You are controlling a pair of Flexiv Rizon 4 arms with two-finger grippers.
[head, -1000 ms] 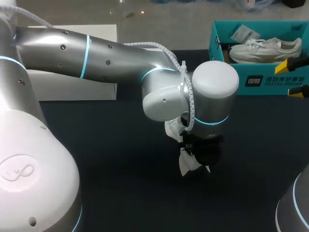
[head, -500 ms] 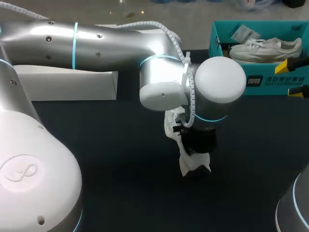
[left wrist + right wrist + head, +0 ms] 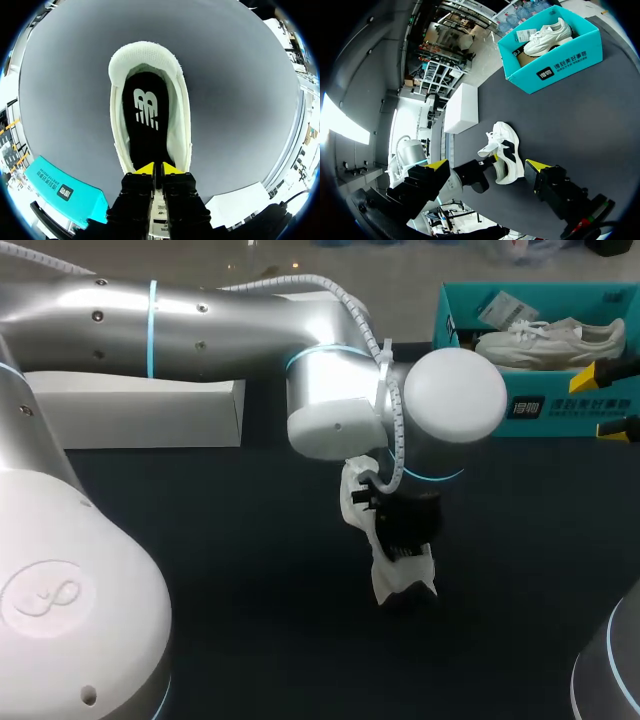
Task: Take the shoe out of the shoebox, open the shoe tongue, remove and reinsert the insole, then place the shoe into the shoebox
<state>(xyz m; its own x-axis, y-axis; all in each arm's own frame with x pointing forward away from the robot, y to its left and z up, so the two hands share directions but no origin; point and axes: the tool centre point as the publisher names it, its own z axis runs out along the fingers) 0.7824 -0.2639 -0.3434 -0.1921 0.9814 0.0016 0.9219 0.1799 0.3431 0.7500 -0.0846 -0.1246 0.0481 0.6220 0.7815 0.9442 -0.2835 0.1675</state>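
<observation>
A white shoe (image 3: 400, 580) lies on the black table, mostly hidden under my left arm's wrist. In the left wrist view I look down into the shoe (image 3: 145, 55), where a black insole (image 3: 145, 115) lies flat inside. My left gripper (image 3: 159, 169) hangs over the tongue end, its yellow tips only a thin slit apart with nothing seen between them. From the right wrist view the shoe (image 3: 509, 160) shows beyond my right gripper (image 3: 487, 165), which stands wide open and apart from it. That right gripper (image 3: 610, 400) sits at the table's right edge, by the teal shoebox (image 3: 540, 405).
The teal shoebox (image 3: 555, 65) at the far right holds a second white shoe (image 3: 550, 340). A white box (image 3: 150, 410) lies at the far left, behind my left arm. Bare black table surrounds the shoe.
My left wrist has shifted up and away above the shoe, and its fingers have parted a little. The shoe and my right gripper have not moved.
</observation>
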